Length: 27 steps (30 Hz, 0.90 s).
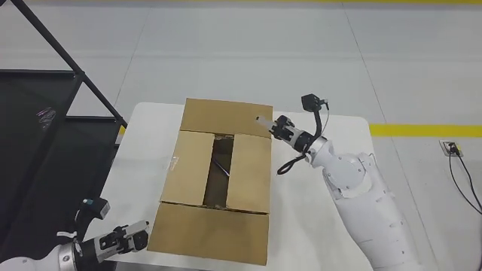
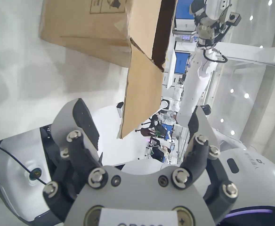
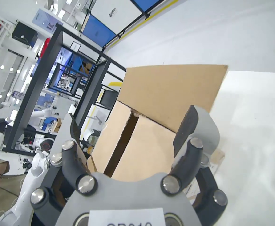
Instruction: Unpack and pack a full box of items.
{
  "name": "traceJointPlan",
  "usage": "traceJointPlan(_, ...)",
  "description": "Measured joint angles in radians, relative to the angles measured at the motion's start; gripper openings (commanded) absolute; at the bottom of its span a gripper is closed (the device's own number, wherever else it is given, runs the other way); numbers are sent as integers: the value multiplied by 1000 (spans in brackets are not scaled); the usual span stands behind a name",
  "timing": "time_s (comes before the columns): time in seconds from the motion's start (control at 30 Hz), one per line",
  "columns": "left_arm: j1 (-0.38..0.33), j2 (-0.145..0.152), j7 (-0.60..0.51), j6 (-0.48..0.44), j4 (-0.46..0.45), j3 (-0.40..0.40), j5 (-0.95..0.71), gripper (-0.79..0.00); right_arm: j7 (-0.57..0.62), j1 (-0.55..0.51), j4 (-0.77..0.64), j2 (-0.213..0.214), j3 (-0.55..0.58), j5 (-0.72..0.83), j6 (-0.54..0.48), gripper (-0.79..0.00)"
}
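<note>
A brown cardboard box [image 1: 215, 188] stands in the middle of the white table [image 1: 316, 226]. Its far flap [image 1: 220, 117] and near flap [image 1: 211, 235] are folded outward. The two side flaps lie almost flat, with a dark gap [image 1: 220, 169] between them; a thin dark rod-like item lies diagonally inside. My right gripper [image 1: 269, 125] hovers open over the box's far right corner, and in its wrist view the far flap [image 3: 172, 88] lies beyond the open gripper [image 3: 130, 128]. My left gripper [image 1: 140, 239] is open beside the near left corner, facing the box's side [image 2: 85, 12] from low down [image 2: 139, 121].
A black metal rack [image 1: 53, 113] stands off the table's left side. The table edge runs close to the left gripper. Bare tabletop lies right of the box, under the right arm [image 1: 354, 188]. A yellow floor line [image 1: 422, 129] runs behind.
</note>
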Motion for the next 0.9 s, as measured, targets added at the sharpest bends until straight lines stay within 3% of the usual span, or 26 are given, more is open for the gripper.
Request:
traceJointPlan(0.27,-5,10,-28,-8,-11,23,-35,0,-101,150,267,-34,-83,0,33,0)
traceJointPlan(0.5,7,14,10,-1,-27,32,-77,0,-93,268,487,-72,-157,51,-3,0)
traceJointPlan(0.73,12,18,52,13,-39,36,-126,0,21,347,656,-91,-156,172,-147,0)
traceJointPlan(0.9,11,18,101,45,-58,36,-192,0,165,382,743,-90,-123,294,-291,0)
